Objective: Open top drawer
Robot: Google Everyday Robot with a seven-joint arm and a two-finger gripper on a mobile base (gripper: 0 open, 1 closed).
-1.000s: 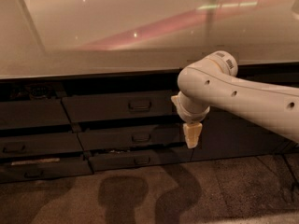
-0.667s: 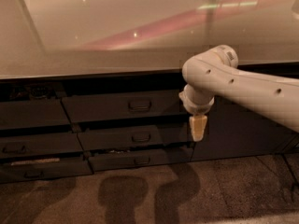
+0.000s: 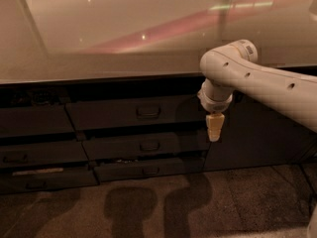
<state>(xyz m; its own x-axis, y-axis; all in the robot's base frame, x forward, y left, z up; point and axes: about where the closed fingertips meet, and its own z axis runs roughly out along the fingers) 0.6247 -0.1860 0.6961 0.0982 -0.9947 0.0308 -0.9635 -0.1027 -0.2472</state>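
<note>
Just left of downward-pointing end effector [image 3: 214, 132], top drawer [image 3: 109, 114], slightly higher.

Pincer [image 3: 214, 129] hangs tip-down by the right end of the top drawer [image 3: 114, 114], in front of the tabletop [image 3: 99, 66] lip. Open air leftward along the drawer front to its handle [image 3: 148, 112]. Tabletop edge is behind the arm. Middle drawer [image 3: 114, 148] and bottom drawer [image 3: 119, 171] sit below. Floor [image 3: 237, 202] in front is open.
</note>
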